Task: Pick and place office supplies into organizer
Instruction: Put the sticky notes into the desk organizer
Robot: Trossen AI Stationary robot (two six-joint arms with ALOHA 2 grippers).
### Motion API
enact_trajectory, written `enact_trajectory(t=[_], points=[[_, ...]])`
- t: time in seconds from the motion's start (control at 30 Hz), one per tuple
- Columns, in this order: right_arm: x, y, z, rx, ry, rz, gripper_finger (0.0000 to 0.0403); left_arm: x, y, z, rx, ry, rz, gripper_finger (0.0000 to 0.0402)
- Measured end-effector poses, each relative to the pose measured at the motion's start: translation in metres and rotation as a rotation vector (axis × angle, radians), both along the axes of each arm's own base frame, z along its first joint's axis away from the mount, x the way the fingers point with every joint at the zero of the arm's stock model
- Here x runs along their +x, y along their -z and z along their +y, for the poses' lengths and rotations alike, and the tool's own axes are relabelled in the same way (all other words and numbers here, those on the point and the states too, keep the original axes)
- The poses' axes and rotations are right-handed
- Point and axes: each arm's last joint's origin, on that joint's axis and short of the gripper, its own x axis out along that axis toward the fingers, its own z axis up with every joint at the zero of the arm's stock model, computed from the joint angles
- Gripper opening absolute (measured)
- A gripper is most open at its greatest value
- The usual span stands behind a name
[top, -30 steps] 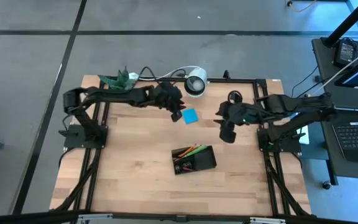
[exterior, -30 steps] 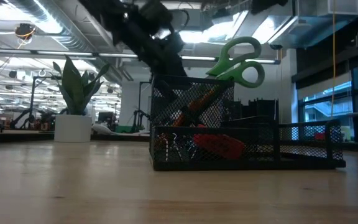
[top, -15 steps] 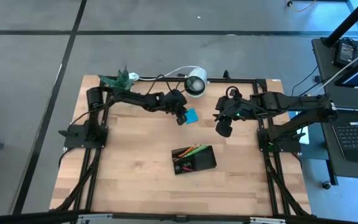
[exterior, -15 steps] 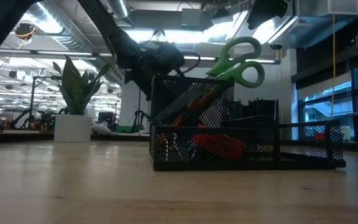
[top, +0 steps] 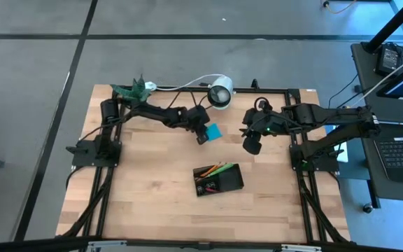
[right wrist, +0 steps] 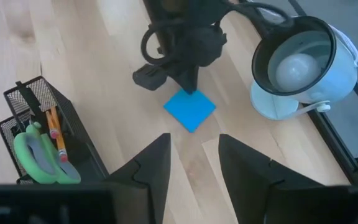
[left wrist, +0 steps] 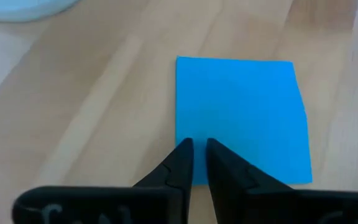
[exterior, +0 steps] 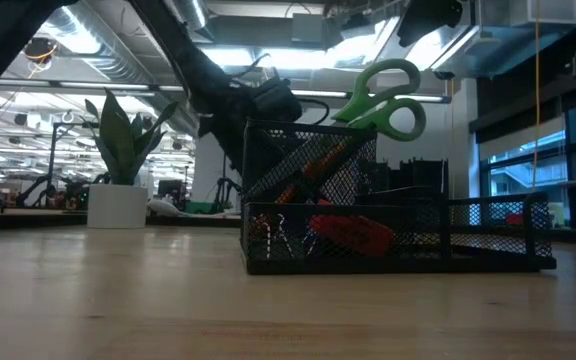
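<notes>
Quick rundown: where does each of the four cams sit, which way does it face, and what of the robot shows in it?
High: overhead, straight down; both arms, table, organizer.
Low: table height, level across; organizer with scissors, one arm behind.
Left wrist: down past the left gripper, nearly closed at the blue sticky-note pad edge.
Right wrist: past the open right gripper; lamp, left arm.
Shared: pad and organizer in high and right wrist views.
</notes>
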Motion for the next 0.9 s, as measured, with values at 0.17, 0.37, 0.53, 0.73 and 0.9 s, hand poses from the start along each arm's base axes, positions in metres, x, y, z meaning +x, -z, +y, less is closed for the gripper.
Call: enact_trajectory(t=[0.17, 0.37, 0.53, 0.73, 0.9], points=[[0.0, 0.0, 0.0, -0.001, -0.001, 0.002, 0.0139, -0.012, 0.004, -0.014, 0.014, 0.019, 0.208, 0.0026], [-0.001, 0.001, 0.002, 0.006, -0.01, 0.008, 0.0139, -0.015, 0.002, -0.054, 0.001, 0.06, 0.328, 0.002], [-0.002, 0.001, 0.015, 0.029, -0.053, 0.008, 0.0139, -0.019, -0.001, -0.111, 0.03, 0.108, 0.412, 0.0019], [-0.006, 0.001, 0.042, 0.05, -0.143, 0.001, 0.0139, -0.043, -0.003, -0.163, 0.086, -0.007, 0.564, 0.0019], [-0.012, 0.001, 0.063, 0.079, -0.198, -0.008, 0.0139, -0.061, -0.002, -0.204, 0.116, -0.084, 0.595, 0.0019]])
